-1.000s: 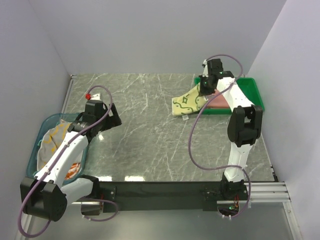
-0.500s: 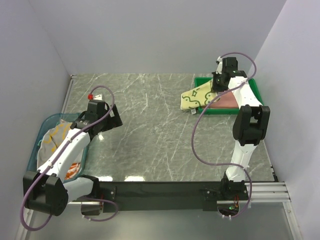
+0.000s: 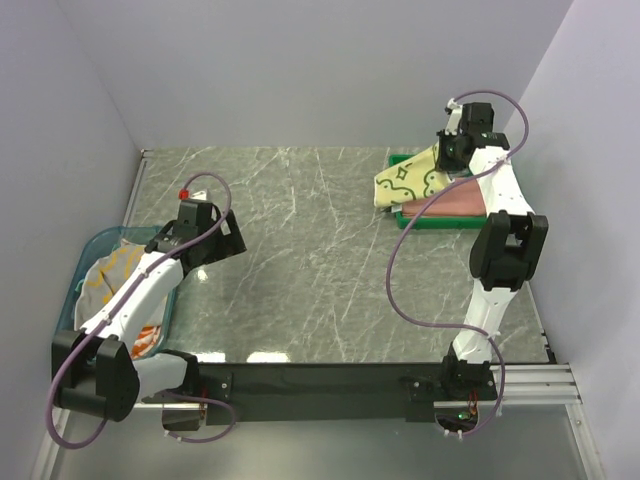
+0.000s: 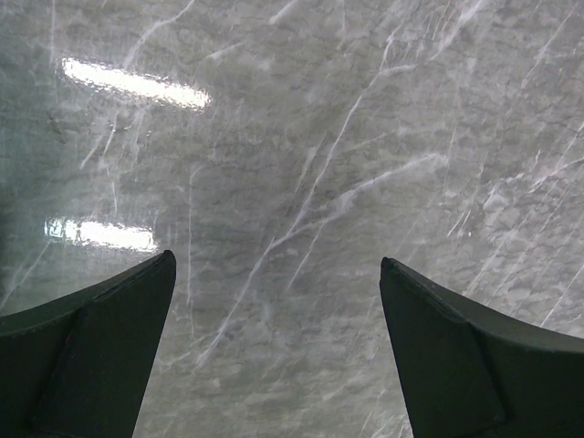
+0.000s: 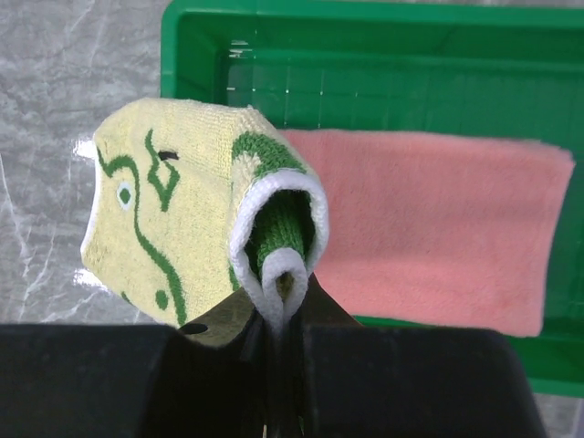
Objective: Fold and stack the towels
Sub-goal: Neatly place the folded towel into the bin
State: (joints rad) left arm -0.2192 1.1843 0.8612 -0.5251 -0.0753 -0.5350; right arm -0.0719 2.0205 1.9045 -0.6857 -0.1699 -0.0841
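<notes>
A: Terry cloth, pale yellow w/ dark green: the yellow-green towel (image 5: pixel 182 228) is hanging from the right gripper (image 5: pixel 278 328), which is clenching a folded, white-bound edge of it.

B: Vs a sec ago?

A: It's riding farther back & to the right. Earlier it was trailing over the table (image 3: pixel 300 260) left of the green tray (image 3: pixel 440 224). Now it's dangling above the tray's left rim, part of it still reaching out over the marble.

B: Left side?

A: Left gripper (image 4: pixel 276 274) is staying put near the blue basket (image 3: pixel 100 237), jaws spread wide, gripping nothing, hovering over the marble.

B: How's the towel looking?

A: It's doubling over & curling round itself. The dark green inner face is showing in the fold, w/ green line shapes & dots on the yellow side. Pink towel (image 5: pixel 429 228) is lying flat & folded in the tray, beneath and beyond it.

B: Others?

A: Basket towels (image 3: pixel 110 275) are sitting bunched up: cream w/ yellow marks, a bit of orange-pink lower down.

B: Any writing?

A: Marks on the cream one are showing too small to read from the top cam.
</notes>
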